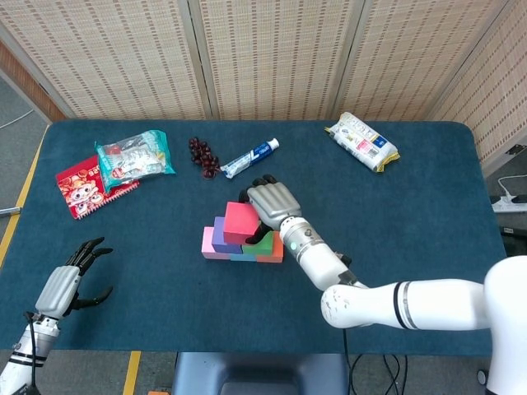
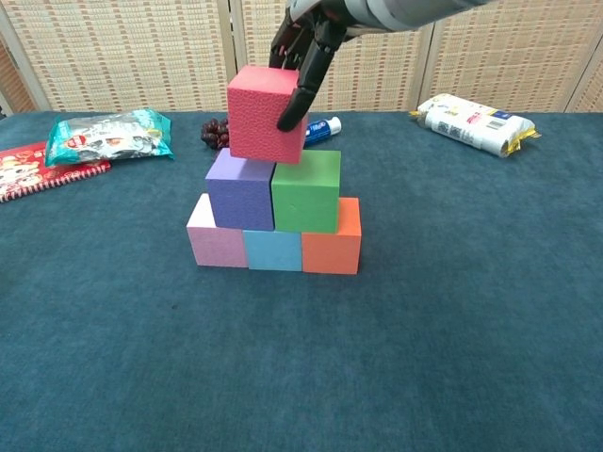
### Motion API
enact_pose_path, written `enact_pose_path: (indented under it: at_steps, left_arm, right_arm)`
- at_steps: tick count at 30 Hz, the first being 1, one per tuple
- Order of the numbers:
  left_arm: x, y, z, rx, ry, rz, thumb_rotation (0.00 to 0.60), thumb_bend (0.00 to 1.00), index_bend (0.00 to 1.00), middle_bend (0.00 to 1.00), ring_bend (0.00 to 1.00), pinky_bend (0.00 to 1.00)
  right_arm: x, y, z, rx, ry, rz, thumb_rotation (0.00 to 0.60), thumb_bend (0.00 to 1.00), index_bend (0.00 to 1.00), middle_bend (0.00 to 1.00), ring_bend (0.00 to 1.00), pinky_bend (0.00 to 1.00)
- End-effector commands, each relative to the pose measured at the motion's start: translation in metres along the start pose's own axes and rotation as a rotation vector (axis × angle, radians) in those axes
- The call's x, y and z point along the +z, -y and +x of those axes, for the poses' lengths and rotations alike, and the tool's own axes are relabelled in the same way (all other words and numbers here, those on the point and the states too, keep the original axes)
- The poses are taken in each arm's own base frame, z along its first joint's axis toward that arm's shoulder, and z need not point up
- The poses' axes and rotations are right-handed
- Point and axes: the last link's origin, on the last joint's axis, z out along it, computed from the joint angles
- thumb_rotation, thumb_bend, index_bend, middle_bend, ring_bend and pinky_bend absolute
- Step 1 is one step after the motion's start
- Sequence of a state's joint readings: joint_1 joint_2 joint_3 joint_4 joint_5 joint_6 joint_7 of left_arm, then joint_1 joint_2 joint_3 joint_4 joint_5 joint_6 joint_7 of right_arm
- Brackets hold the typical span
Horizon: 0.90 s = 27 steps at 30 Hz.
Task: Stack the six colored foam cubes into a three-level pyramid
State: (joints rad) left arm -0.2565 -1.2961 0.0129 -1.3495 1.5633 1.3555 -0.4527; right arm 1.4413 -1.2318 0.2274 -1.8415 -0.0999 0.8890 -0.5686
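My right hand (image 1: pixel 270 202) (image 2: pixel 311 38) holds the red cube (image 2: pixel 265 114) (image 1: pixel 240 223) from above, right on top of the stack. The red cube sits at the seam between the purple cube (image 2: pixel 239 192) and the green cube (image 2: pixel 307 192); whether it rests on them I cannot tell. Below them runs a row of pink cube (image 2: pixel 216 240), light blue cube (image 2: pixel 273 250) and orange cube (image 2: pixel 333 245). My left hand (image 1: pixel 70 282) hangs open above the table near the front left corner, far from the stack.
At the back lie a red booklet (image 1: pixel 86 188), a teal snack bag (image 1: pixel 133 155), a cluster of dark grapes (image 1: pixel 202 156), a toothpaste tube (image 1: pixel 249 158) and a white snack packet (image 1: pixel 361 141). The blue table (image 1: pixel 428 230) spreads around the stack.
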Motion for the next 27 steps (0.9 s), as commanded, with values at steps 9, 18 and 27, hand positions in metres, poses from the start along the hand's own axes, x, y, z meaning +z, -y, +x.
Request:
enact_pose_path:
  at_steps: [9, 18, 27]
  left_arm:
    - [-0.001, 0.003, -0.001, -0.010, -0.001, 0.000, 0.600, 0.31, 0.19, 0.03, 0.00, 0.16]
    - [-0.001, 0.004, -0.002, -0.013, -0.002, -0.003, 0.600, 0.31, 0.19, 0.03, 0.00, 0.16]
    - [-0.001, 0.005, -0.003, -0.020, -0.002, -0.004, 0.600, 0.31, 0.19, 0.03, 0.00, 0.16]
  right_arm:
    - [0.005, 0.005, -0.006, -0.063, 0.001, -0.058, 0.600, 0.18, 0.58, 0.38, 0.21, 0.14]
    - [0.005, 0.006, -0.011, -0.080, -0.003, -0.068, 0.600, 0.18, 0.57, 0.38, 0.21, 0.13]
    - [0.003, 0.010, -0.013, -0.092, -0.009, -0.070, 0.600, 0.18, 0.56, 0.38, 0.21, 0.12]
